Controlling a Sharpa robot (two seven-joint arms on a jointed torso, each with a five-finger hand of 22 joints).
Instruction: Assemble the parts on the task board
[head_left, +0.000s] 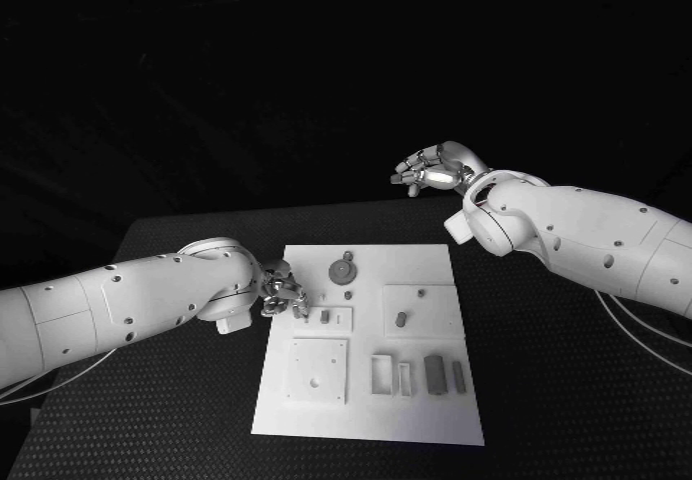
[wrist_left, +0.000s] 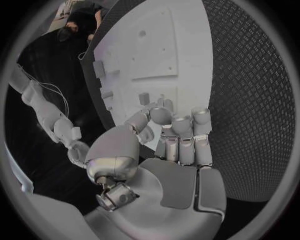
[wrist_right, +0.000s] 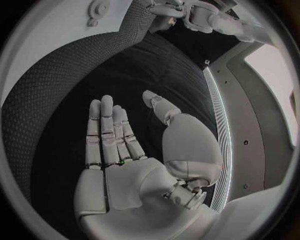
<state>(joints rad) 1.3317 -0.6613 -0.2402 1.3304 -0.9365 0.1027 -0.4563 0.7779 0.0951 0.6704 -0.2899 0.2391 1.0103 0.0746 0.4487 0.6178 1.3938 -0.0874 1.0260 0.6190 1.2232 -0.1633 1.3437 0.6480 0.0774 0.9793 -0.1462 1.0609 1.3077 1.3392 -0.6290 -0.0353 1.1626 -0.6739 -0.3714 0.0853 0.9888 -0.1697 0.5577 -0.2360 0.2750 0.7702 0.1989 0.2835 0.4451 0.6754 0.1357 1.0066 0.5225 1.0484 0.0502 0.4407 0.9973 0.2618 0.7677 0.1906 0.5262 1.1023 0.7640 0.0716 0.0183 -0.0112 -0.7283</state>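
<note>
While the white task board (head_left: 433, 420) lay in the middle of the black table (head_left: 562, 400) with small grey parts (head_left: 434, 372) standing in its recesses, the left hand (head_left: 280, 293) rested at the board's left edge, its fingers curled together; I could not tell whether they pinched anything. The right hand (head_left: 433, 170) hung well beyond the board's far right corner, fingers extended and holding nothing.
</note>
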